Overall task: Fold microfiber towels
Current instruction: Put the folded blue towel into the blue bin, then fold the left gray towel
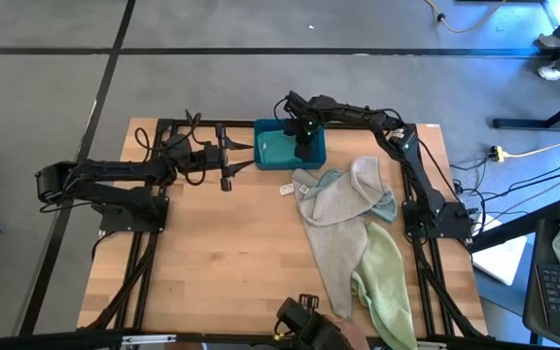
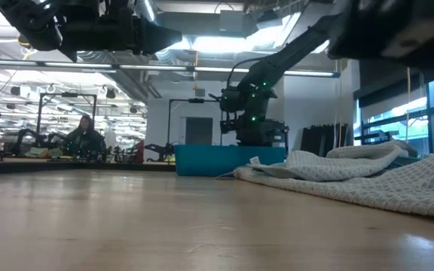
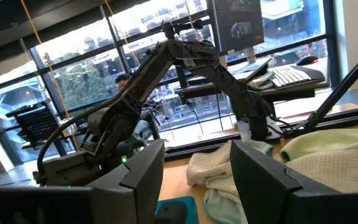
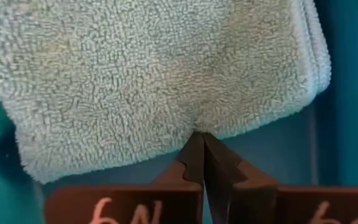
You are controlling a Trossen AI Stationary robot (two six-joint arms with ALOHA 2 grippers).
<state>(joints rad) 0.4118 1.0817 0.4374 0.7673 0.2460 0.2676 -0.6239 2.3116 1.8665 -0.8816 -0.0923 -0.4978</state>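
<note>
Resting in rigid bin [image 4: 347,93]: plush, looped pale towel [image 4: 154,81].

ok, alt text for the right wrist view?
Shut right gripper pressing its fingertips against the edge of a folded pale towel lying in the teal bin. The towel fills most of the frame.

We see teal-blue bin [image 1: 278,148] | pale blue looped-pile towel [image 4: 154,81] inside it | grey-beige towels [image 1: 343,209] at 3 o'clock | pale green towel [image 1: 387,282] at 5 o'clock | light wood table [image 1: 222,253]
</note>
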